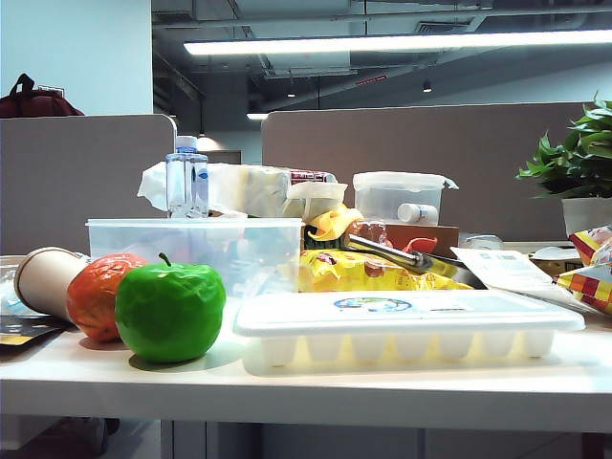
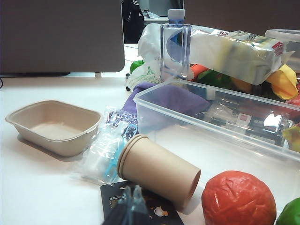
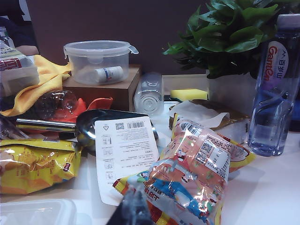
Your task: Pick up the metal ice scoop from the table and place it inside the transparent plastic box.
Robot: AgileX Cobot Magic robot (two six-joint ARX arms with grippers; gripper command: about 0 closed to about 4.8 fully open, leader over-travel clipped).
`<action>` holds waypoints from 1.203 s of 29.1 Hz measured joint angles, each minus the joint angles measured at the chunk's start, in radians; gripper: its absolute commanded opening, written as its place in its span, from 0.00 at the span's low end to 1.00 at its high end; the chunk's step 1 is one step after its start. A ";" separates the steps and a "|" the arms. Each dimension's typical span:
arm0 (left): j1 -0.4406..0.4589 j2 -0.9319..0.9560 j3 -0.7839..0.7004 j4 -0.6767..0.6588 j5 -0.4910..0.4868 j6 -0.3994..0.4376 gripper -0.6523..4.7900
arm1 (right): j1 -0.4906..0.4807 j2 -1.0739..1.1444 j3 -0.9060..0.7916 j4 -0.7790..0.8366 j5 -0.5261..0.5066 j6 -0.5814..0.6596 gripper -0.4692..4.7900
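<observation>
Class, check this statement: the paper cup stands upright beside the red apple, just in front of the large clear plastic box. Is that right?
One detail is wrong. The paper cup lies on its side, not upright, as the left wrist view shows. The rest holds: it is beside the red apple, in front of the transparent plastic box.

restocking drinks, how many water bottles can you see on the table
3: one upright water bottle behind the transparent plastic box, one tall bottle beside the potted plant, one clear bottle lying by the wooden block. Clutter may hide more.

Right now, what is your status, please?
Right gripper jaws shut, near snack bag; left gripper by paper cup, jaws unclear. Metal ice scoop outside transparent plastic box. Card overlaps blade.
</observation>
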 measured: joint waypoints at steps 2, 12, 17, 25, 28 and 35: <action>0.000 0.000 0.000 0.000 0.000 0.000 0.11 | 0.000 0.000 0.000 0.000 0.000 0.000 0.08; -0.006 0.000 0.000 0.000 0.000 0.000 0.11 | 0.000 0.000 0.000 0.000 0.000 0.000 0.08; -0.089 0.000 0.001 0.000 0.000 0.000 0.11 | 0.000 0.000 0.000 0.000 0.000 0.000 0.08; -0.287 0.108 0.040 -0.004 0.001 0.000 0.11 | 0.000 0.000 0.000 0.000 -0.006 0.000 0.08; -0.331 0.155 0.072 -0.005 0.001 0.000 0.11 | 0.000 0.000 0.000 0.000 -0.009 0.000 0.08; -0.390 0.269 0.201 -0.029 0.001 0.000 0.11 | 0.000 0.000 0.000 0.005 -0.194 0.100 0.08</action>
